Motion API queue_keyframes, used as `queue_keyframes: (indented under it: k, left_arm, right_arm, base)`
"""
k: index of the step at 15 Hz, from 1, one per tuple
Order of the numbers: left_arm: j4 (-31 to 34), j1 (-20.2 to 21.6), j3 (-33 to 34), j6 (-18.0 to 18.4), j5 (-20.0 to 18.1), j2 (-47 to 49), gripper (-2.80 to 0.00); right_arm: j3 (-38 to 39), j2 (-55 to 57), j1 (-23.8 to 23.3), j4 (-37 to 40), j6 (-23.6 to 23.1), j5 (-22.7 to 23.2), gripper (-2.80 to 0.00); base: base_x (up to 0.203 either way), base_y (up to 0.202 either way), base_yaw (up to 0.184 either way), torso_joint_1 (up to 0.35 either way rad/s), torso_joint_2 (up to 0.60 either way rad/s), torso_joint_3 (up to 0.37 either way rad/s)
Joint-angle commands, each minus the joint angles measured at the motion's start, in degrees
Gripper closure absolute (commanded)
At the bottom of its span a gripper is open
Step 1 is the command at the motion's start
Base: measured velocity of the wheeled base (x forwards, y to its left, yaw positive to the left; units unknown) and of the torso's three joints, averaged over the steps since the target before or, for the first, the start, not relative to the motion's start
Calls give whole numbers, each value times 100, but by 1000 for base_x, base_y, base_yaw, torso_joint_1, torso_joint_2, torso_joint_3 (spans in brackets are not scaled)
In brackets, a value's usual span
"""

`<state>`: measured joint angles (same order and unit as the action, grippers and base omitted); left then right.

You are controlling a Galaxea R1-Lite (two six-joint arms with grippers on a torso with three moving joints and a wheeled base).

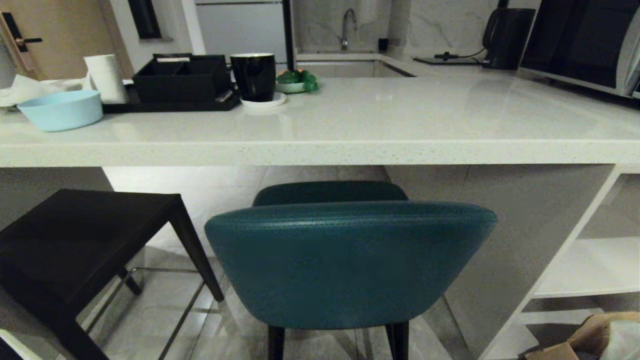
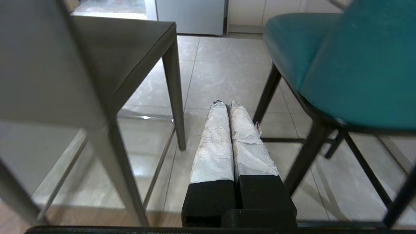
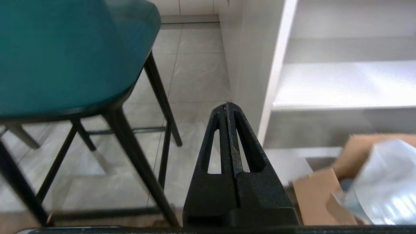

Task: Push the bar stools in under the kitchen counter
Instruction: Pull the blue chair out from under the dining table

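Before the kitchen counter, teal stool padded, grey stool angular

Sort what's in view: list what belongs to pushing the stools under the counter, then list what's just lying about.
Belongs to the job:
teal stool
dark stool
counter
left gripper, shut, low between the stools
right gripper, shut, beside the teal stool

Just lying about:
blue bowl
paper roll
black organiser tray
black mug
kettle
cardboard box

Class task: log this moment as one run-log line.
teal stool: before kitchen counter | grey stool: left | both end effectors shut, moving
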<state>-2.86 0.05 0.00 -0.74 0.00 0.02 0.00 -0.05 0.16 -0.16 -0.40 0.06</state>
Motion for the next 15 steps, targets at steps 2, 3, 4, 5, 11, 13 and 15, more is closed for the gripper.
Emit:
queue_keyframes:
  k: [2,3,4,5,11,13,15]
  left_arm:
    - [-4,-3,105,-5,0,-11,0]
    - [-4,4,105,-5,0,-11,0]
    - [-4,4,105,-5,0,-11,0]
    - [-4,4,105,-5,0,-11,0]
    - [181,12,-35,152,-10,75,0]
    - [248,3,-495,143,-28,645,0]
    - [-113,-36,-804,1,-35,1805,0]
  right_arm:
    - [0,-4,2,-2,-4,3,0]
    - [0,-4,2,-2,5,3,0]
    - [0,-4,2,-2,0,3,0]
    - [0,-4,2,-2,-1,3,0]
    - [-200,408,-3,209,-126,-12,0]
    - [-711,1099,-40,234,-66,-32,0]
    - [-1017,2150,-69,-45,89,-44,0]
  base:
    - [189,0,3,2,5,1]
    - [145,0,2,4,6,-1]
    - [0,0,0,0,0,0]
    - [0,0,0,0,0,0]
    - [0,0,0,0,0,0]
    - [0,0,0,0,0,0]
    - [0,0,0,0,0,0]
